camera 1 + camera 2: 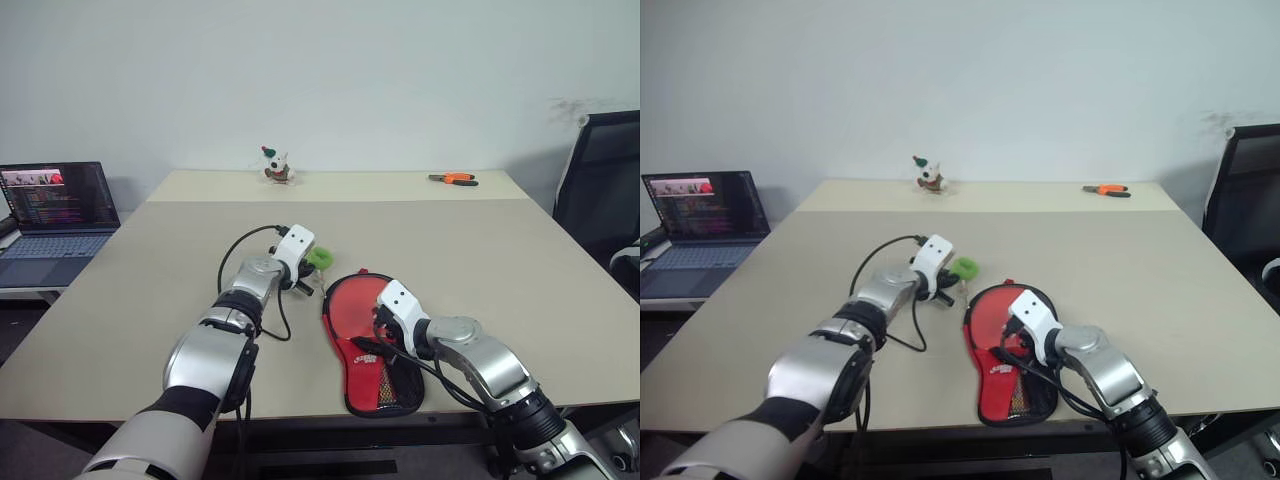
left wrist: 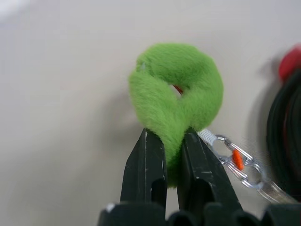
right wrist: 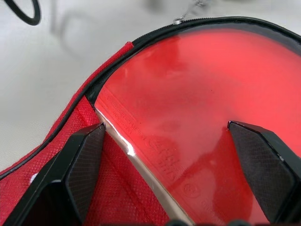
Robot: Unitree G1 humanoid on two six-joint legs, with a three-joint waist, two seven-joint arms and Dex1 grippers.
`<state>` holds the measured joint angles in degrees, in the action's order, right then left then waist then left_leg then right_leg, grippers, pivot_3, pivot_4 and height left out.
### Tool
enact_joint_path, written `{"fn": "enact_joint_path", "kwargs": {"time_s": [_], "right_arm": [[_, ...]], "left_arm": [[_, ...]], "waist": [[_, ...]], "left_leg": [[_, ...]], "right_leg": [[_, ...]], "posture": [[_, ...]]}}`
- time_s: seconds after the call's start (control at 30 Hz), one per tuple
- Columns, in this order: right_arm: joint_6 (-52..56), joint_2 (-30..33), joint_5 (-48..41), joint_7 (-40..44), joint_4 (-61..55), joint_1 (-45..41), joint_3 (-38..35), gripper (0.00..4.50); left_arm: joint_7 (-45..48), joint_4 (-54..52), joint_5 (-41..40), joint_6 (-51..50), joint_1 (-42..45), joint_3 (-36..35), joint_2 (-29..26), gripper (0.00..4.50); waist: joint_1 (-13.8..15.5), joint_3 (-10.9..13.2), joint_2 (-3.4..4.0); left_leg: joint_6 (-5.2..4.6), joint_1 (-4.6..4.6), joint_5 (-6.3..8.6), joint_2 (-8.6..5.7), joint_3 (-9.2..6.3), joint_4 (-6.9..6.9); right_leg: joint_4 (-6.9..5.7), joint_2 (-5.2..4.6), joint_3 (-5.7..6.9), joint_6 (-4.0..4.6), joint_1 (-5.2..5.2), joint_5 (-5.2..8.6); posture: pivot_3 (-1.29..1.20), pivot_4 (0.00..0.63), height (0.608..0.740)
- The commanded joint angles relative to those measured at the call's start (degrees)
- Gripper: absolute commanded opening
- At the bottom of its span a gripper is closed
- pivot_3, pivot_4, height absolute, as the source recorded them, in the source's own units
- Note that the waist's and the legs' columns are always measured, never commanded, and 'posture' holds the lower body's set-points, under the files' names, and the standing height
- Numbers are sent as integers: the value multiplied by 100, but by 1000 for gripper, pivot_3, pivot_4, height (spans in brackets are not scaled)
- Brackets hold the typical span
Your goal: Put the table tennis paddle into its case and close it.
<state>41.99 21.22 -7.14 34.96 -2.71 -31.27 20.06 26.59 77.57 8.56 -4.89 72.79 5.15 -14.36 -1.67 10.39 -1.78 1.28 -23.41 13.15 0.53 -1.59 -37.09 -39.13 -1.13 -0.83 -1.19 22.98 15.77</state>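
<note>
Case point(image 1: 375, 355): open on the near table point(image 1: 520, 260); paddle point(image 3: 197, 117) lying inside, red face showing.
Left gripper point(image 2: 171, 141): clamped on the green ring tag point(image 2: 176, 89) chained to the zip.
Right gripper point(image 3: 169, 136): jaws wide apart, poised over the paddle's face.
Step in hand: closing, by my reading. Next: draw the tag round the edge, right gripper steadying the case.

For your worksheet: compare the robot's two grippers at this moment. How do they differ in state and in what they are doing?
1. The left gripper is shut on the green ring tag; the right gripper stands wide open, holding nothing.
2. The left gripper sits beside the case, at its far edge; the right gripper hangs over the table tennis paddle lying in the open case.
Both have two black fingers.
</note>
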Motion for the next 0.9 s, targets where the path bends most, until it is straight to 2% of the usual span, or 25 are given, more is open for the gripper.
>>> {"fn": "enact_joint_path", "kwargs": {"time_s": [0.03, 0.27, 0.47, 0.6, 0.9], "right_arm": [[402, -10, 164, 34, 234, 260, 353, 4500], [680, 21, 197, 138, -290, 856, 739, 4500], [847, 71, 226, 100, -587, 1133, 785, 4500], [947, 88, 226, 80, -778, 1292, 763, 4500], [1177, 96, 242, 9, -1104, 1523, 766, 4500]], "left_arm": [[-367, -30, 360, 456, 352, 157, 47, 9], [-864, 67, 1161, 969, 617, 681, 450, 9], [-1193, 112, 2068, 1682, 728, 1459, 686, 9], [-1395, 143, 2429, 1901, 821, 1754, 877, 9], [-1818, 152, 3024, 2435, 1022, 2281, 1356, 9]], "waist": [[-2, -2, 0], [-8, -13, -10], [-3, -43, -23], [0, -43, -23], [32, -43, -25]], "left_leg": [[0, 1, 0, -1, 1, 0], [1, 2, 1, -4, 5, 8], [1, 9, 1, -9, 7, 9], [1, 55, 4, -7, 4, 15], [2, 54, 5, -7, -1, 14]], "right_leg": [[0, 0, -1, 0, 0, 0], [6, 0, -4, 0, 0, 1], [9, 1, -5, -2, -8, 2], [22, 1, -1, -33, -63, 22], [25, -5, 0, -41, -68, 27]], "posture": [[0, 150, 740], [0, 150, 740], [0, 150, 740], [0, 150, 740], [0, 150, 740]]}}
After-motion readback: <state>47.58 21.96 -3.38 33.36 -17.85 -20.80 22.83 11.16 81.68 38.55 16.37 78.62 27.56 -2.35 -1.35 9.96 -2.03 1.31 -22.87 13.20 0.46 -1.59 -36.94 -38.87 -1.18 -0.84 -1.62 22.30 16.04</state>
